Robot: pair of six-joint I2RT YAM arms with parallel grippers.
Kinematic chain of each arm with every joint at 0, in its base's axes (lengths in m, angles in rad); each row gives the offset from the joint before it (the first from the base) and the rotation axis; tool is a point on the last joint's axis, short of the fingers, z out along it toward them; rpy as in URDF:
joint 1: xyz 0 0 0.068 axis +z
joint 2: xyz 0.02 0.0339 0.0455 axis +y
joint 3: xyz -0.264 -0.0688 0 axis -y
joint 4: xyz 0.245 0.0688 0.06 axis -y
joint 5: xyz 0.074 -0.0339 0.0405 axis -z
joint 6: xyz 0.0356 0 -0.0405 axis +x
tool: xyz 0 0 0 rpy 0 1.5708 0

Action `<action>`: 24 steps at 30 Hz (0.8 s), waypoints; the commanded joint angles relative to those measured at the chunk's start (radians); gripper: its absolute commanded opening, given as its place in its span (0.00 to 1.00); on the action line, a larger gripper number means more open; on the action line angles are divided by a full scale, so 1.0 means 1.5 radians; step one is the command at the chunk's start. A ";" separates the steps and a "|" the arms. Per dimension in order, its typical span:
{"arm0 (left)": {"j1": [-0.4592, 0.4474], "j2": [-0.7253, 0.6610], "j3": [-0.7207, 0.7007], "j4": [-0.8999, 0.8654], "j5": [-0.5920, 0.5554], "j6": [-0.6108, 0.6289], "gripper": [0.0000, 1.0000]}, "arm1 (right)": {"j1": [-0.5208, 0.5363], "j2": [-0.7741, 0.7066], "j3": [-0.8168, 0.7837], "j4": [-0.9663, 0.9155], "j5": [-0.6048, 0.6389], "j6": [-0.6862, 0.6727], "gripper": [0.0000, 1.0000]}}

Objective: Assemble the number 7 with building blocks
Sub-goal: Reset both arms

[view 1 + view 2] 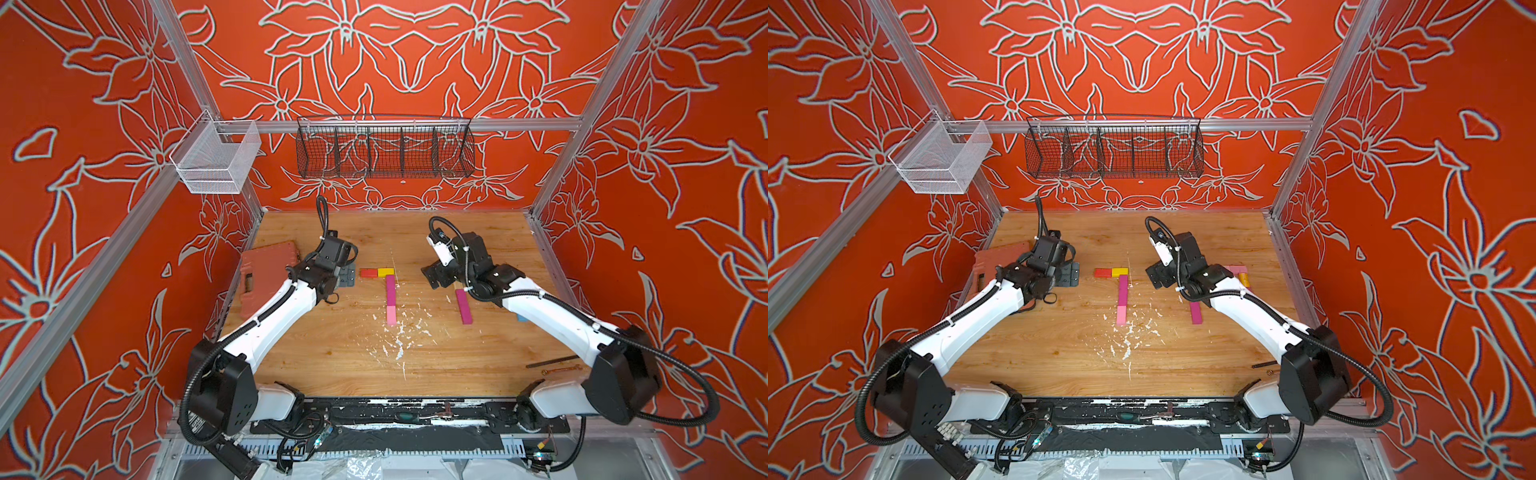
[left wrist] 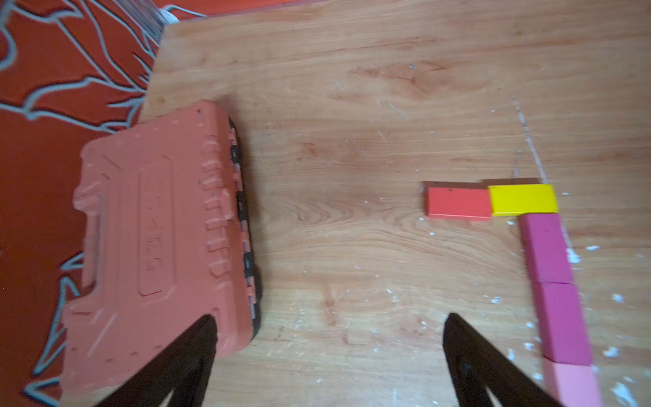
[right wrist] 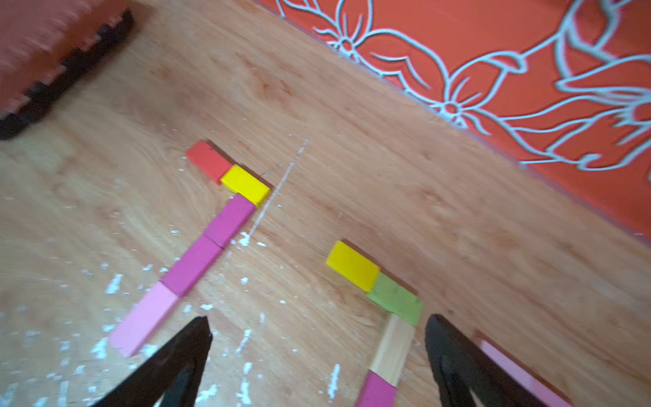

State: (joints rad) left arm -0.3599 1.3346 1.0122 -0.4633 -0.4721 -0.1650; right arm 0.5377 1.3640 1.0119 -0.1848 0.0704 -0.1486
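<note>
magenta block [image 1: 464, 309] half hidden under right arm [image 1: 548, 307], tool case [image 3: 42, 42] cropped

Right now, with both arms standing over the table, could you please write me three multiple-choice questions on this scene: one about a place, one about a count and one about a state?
1. The red-brown tool case lies: A. at the table edge, near the left gripper; B. at the table's middle; C. off the table.
2. Under the middle figure's yellow block, the stem counts: A. two blocks; B. three; C. five.
3. The left gripper is: A. shut on a block; B. open, empty; C. shut on the case.
Answers: 1 A, both top views show it at that edge; 2 B, two magenta blocks and one light pink block; 3 B, its fingers stand wide apart over bare wood.
</note>
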 commanded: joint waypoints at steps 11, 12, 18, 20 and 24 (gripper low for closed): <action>0.154 -0.040 -0.311 0.417 0.075 0.060 0.97 | -0.193 -0.038 -0.304 0.406 0.125 0.005 0.98; 0.164 -0.047 -0.330 0.443 0.088 0.063 0.98 | -0.201 -0.031 -0.302 0.422 0.122 0.005 0.98; 0.185 -0.080 -0.377 0.517 0.140 0.076 0.97 | -0.224 -0.032 -0.278 0.363 0.097 0.045 0.98; 0.187 -0.075 -0.373 0.516 0.152 0.082 0.97 | -0.224 -0.042 -0.273 0.320 0.111 0.059 0.98; 0.187 -0.069 -0.392 0.565 0.180 0.113 0.97 | -0.224 -0.069 -0.332 0.348 0.137 0.063 0.98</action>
State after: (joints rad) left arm -0.0849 1.2301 0.4484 0.2749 -0.2661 -0.0483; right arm 0.2089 1.2961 0.5652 0.3267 0.2367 -0.0906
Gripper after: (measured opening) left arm 0.975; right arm 0.983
